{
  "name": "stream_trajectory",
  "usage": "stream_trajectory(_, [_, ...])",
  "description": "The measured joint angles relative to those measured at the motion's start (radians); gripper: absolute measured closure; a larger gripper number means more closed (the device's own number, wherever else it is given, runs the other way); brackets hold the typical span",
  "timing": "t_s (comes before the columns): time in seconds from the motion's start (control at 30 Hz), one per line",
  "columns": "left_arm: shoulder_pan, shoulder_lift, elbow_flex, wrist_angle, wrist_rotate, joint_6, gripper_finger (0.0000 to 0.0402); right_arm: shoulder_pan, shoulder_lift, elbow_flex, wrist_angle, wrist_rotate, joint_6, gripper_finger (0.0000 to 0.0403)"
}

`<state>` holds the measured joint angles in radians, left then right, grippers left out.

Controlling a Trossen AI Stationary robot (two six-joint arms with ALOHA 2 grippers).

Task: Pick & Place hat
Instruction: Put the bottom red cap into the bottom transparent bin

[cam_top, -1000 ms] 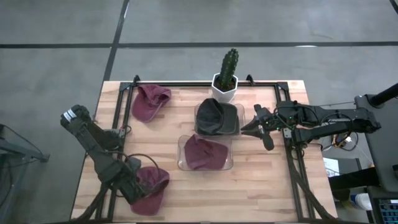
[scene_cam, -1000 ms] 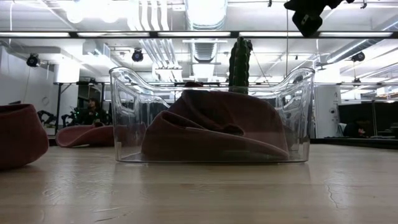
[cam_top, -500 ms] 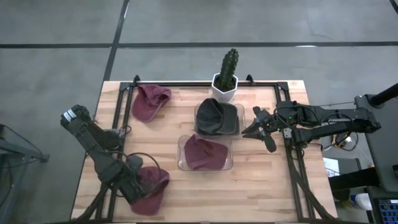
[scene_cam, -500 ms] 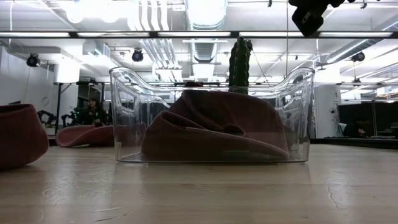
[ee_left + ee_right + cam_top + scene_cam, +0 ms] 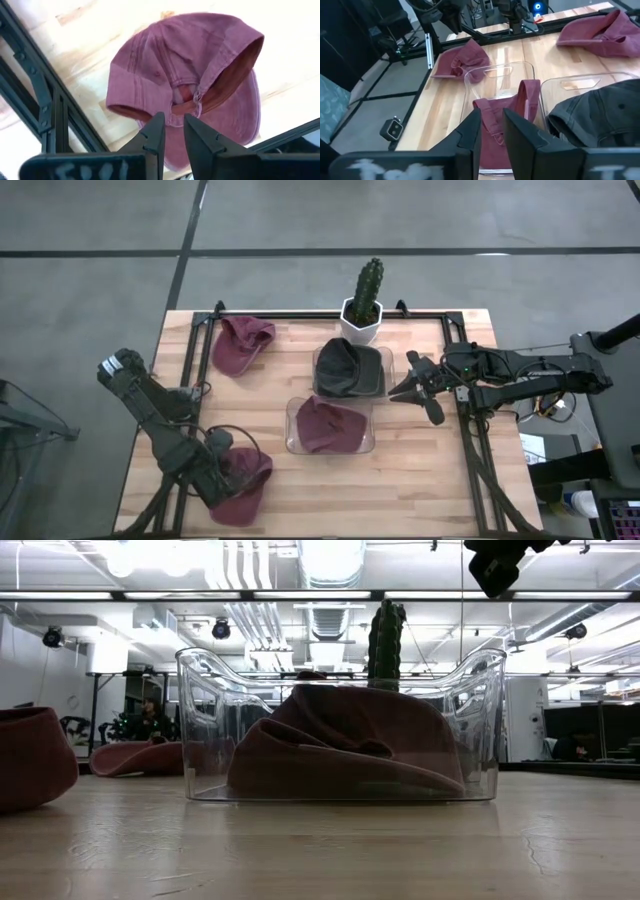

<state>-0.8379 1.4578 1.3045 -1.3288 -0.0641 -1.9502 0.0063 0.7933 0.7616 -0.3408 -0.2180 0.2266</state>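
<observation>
Left arm reaches from the tabletop's (image 5: 420, 470) near left edge, bent at the elbow, wrist angled down toward the near left corner. Left pincer (image 5: 172, 131) hovers well above a crumpled maroon cloth cap (image 5: 243, 482); its two dark fingers (image 5: 152, 137) stand narrowly apart, tips in the air above the cap's back strap. They do not pinch the cloth: the tips only overlap the strap in the wrist view, and in the high view the pincer body covers part of the cap. The low view shows only a cut-off edge of this cap at its border.

Mid tabletop: a clear plastic tub (image 5: 294, 442) holds a second maroon cap (image 5: 326, 424), folded, inside its walls. Just behind it, a second clear tub (image 5: 385, 380) holds a dark grey cap (image 5: 343, 365).

Right arm stretches in level from the right side, raised above the wood. Right pincer (image 5: 403, 386) hovers just beside the grey cap's tub, pointing at it, fingers (image 5: 470, 135) narrowly parted with nothing between them. In the low view only its dark underside shows at the upper edge.

Far left: a third maroon cap (image 5: 240, 344) lies loose on the wood. Far centre: a green cactus in a white pot (image 5: 362, 308), touching neither tub.
</observation>
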Motion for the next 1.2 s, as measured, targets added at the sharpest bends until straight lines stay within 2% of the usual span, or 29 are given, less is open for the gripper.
stream_trajectory(0.17, [0.0,0.0,0.0,-0.042,-0.007,-0.108,0.0339,0.0,0.0,0.0,0.0,0.0,-0.028,0.033])
stream_trajectory(0.43, [0.0,0.0,0.0,-0.023,-0.007,-0.093,0.0334,0.0,0.0,0.0,0.0,0.0,-0.028,0.0339])
stream_trajectory(0.53, [0.0,0.0,0.0,-0.007,-0.007,-0.074,0.0311,0.0,0.0,0.0,0.0,0.0,-0.028,0.0337])
stream_trajectory(0.77, [0.0,0.0,0.0,-0.005,0.0,-0.069,0.0217,0.0,0.0,0.0,0.0,0.0,-0.029,0.0331])
stream_trajectory(0.87, [-0.002,0.0,0.0,0.036,0.002,-0.069,0.0191,0.0,0.0,0.0,0.0,0.0,-0.029,0.0329])
stream_trajectory(1.07, [-0.019,0.035,-0.027,0.029,0.008,-0.1,0.0179,0.0,0.001,0.0,0.001,0.0,-0.028,0.033])
stream_trajectory(1.2, [-0.03,0.059,-0.088,0.039,0.088,-0.166,0.0179,0.0,0.001,0.0,0.001,0.0,-0.025,0.0336])
